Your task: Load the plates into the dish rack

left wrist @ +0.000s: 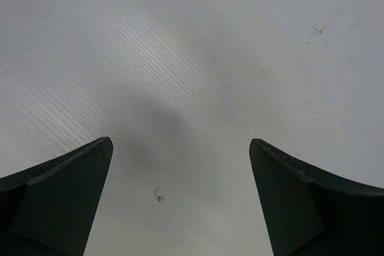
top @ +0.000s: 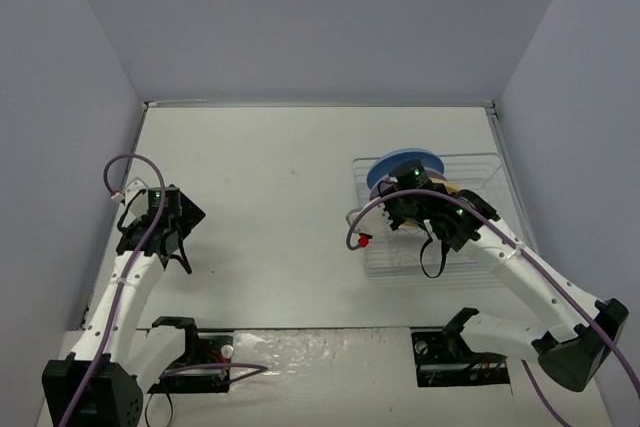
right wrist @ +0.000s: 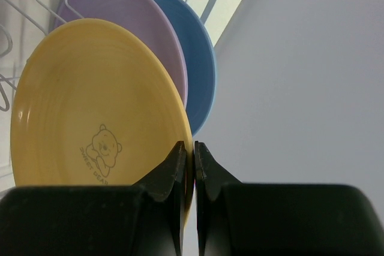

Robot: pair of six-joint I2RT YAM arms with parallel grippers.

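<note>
On the left, the left gripper [left wrist: 180,142] hangs over the bare table [top: 280,197] with its dark, wedge-shaped fingers [left wrist: 66,196] spread wide apart and nothing between them. The table is a matte white sheet with fine ridged lines, a few small scuffs and a soft glare. Plain grey-lilac walls [top: 320,17] box it in on three sides. To the right sits the dish rack [top: 480,162], an open rack of thin white wire. All three plates stand on edge in it, one behind the other. The yellow plate [right wrist: 90,100] is nearest the right wrist camera. It bears a small line drawing of a bear over tiny lettering too small to read surely. Behind it come the purple plate [right wrist: 132,22] and then the blue plate [right wrist: 201,58], all smooth, round and shallow. The right gripper [right wrist: 188,145] is pinched on the yellow plate's rim.
</note>
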